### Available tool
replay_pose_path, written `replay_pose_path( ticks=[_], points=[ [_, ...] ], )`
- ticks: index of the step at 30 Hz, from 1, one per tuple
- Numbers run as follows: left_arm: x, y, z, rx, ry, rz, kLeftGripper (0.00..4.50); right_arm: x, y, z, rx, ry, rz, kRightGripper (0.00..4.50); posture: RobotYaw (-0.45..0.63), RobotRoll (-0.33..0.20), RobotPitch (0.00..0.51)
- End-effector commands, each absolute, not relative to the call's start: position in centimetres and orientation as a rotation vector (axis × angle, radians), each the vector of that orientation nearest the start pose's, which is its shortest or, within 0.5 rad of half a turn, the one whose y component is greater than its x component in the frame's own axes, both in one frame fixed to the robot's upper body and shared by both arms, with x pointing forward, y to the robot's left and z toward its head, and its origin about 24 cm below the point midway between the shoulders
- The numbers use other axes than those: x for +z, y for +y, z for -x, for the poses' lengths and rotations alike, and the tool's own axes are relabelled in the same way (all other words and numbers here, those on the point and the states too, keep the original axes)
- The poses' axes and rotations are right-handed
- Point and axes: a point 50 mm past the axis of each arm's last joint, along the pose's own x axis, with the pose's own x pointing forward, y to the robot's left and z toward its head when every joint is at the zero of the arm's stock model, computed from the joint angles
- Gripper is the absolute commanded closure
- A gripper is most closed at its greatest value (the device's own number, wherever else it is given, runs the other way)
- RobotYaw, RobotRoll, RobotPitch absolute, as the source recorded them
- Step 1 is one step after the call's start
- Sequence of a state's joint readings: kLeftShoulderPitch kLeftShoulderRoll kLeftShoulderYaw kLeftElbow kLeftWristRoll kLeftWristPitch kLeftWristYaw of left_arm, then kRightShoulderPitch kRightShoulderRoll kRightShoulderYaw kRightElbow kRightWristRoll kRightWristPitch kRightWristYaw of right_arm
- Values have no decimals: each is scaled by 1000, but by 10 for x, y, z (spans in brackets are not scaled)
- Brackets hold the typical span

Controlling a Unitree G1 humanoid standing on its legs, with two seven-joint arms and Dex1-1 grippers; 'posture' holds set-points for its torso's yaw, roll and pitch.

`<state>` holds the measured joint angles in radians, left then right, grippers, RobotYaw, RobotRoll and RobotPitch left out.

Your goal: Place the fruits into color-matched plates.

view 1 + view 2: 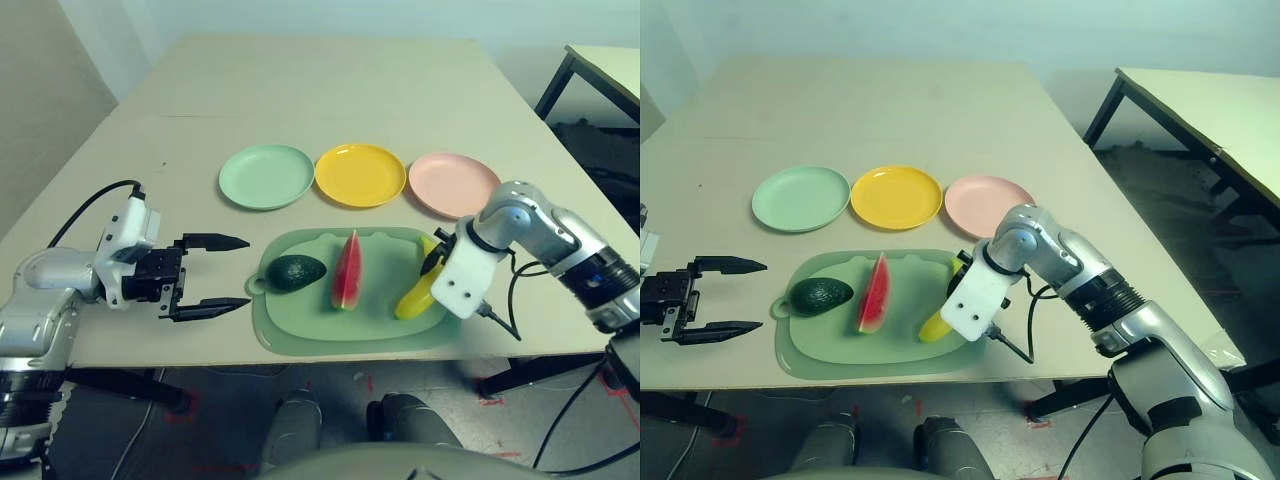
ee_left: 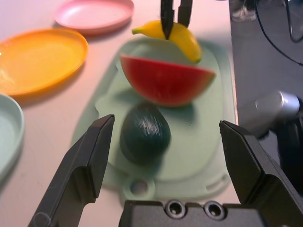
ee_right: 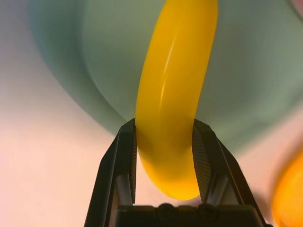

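Banana (image 3: 175,94) pinched between the right gripper's (image 3: 164,124) jaws, partly hidden behind it over the mat's (image 1: 384,345) right side, long axis running near to far; left gripper (image 1: 215,277) spread wide, left of the avocado (image 1: 295,272).

The avocado (image 1: 295,272), watermelon wedge (image 1: 347,272) and banana (image 1: 419,294) (a tidy trio) are over the green mat (image 1: 283,328).

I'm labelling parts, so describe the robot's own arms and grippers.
Both arms are silver with black ribbed sections and white wrist housings, trailing black cables. The left gripper and right gripper each have two black, tapering fingers.
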<state>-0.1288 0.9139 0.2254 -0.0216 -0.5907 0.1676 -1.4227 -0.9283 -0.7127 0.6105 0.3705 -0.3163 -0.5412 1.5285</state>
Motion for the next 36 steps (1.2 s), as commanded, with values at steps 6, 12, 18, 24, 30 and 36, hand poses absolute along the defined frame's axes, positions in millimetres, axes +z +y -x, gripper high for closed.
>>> replay_pose_path(
  ticks=[6, 12, 18, 24, 30, 36],
  points=[
    [180, 268, -247, -1120, 73, -288, 0, 201, -113, -376, 1397, 88, 1702, 2835, 94, 0, 92],
    [183, 263, -253, -1023, 118, -346, 0, 187, -86, -389, 1302, 45, 1664, 2835, 118, 0, 100],
    [201, 261, -263, -915, 60, -370, 0, 175, -64, -393, 1236, 7, 1648, 2835, 158, 0, 107],
    [201, 257, -260, -912, 61, -395, 0, 166, -61, -398, 1141, 38, 1673, 2835, 172, 0, 115],
    [198, 254, -257, -900, 59, -385, 0, 157, -65, -399, 1119, 74, 1679, 2835, 177, 0, 116],
    [198, 253, -256, -902, 58, -379, 0, 149, -70, -399, 1110, 92, 1706, 2807, 181, 0, 116]
  ],
)
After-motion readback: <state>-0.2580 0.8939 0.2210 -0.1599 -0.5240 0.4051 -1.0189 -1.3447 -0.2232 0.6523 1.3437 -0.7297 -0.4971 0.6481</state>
